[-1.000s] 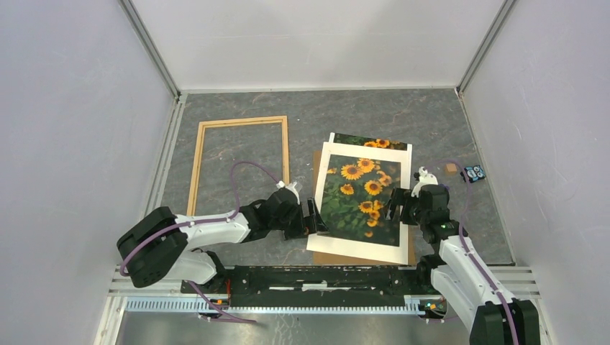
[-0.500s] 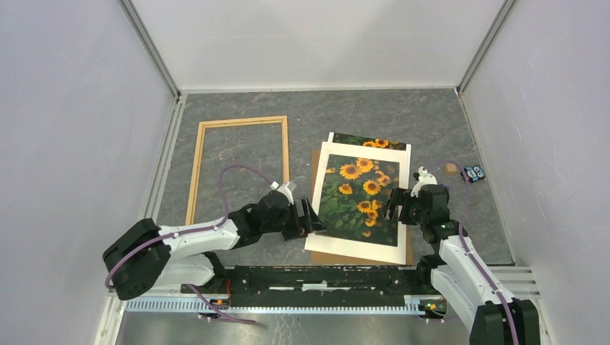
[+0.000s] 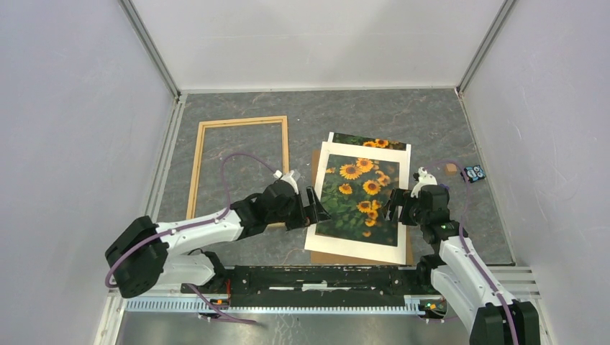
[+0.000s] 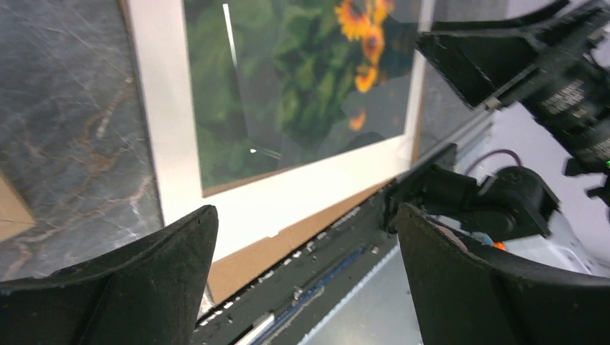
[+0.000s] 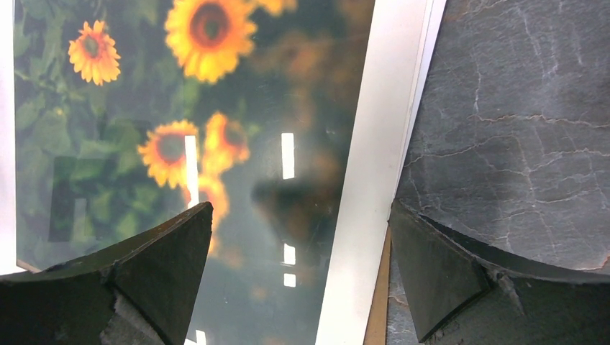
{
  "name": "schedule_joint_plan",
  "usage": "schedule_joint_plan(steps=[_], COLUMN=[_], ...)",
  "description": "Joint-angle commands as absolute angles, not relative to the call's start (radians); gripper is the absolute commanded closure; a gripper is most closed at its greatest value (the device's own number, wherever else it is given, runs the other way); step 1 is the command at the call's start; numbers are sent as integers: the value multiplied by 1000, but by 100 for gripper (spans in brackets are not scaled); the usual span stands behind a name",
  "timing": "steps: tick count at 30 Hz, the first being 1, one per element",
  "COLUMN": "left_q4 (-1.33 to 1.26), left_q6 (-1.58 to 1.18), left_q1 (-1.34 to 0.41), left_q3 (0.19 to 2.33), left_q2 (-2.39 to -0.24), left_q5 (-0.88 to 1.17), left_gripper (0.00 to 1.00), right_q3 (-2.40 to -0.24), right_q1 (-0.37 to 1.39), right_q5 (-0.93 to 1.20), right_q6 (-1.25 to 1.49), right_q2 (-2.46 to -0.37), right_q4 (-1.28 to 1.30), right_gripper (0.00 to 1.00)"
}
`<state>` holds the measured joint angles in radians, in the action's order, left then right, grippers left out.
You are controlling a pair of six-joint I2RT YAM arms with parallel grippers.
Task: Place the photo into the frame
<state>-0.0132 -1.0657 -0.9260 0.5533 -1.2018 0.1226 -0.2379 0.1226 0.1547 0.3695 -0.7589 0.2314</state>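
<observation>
- Dark grey, marble-veined bench top [image 3: 345, 108] under soft, even light.
- Plain pale grey side walls [image 3: 72, 144] to left and right, with a white back panel [image 3: 316, 43].
- Silver aluminium corner posts [image 3: 149, 49] slant up at the far corners.
- Silver slotted metal rail [image 3: 288, 305] runs along the near edge.

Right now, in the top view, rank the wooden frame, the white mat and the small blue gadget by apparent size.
1. white mat and frame: too alike to rank; the left arm hides the frame's near end.
2. blue gadget, by far the smallest.
</observation>
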Motion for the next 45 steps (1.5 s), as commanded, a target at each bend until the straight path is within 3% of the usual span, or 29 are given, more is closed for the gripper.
schedule_joint_plan(steps=[1, 12, 23, 40, 45], left_q4=[91, -45, -141, -58, -148], left_q6=[-968, -991, -1052, -1105, -1173], left_q1=[-914, -913, -885, -827, -796], left_q3=[616, 617, 652, 642, 597], left_q2=[-1279, -1426, -1332, -1247, -1261], left_q5=[37, 123, 264, 266, 323], left_gripper=[0, 0, 0, 11, 15], right_q3=[-251, -243, -212, -208, -205], right_q1=[127, 126, 127, 127, 126], right_q5=[140, 150, 235, 219, 209], right_q6=[358, 358, 401, 389, 383], right_q2=[-752, -770, -758, -754, -753], right_q4=[258, 240, 197, 206, 206], right_gripper=[2, 2, 2, 2, 2])
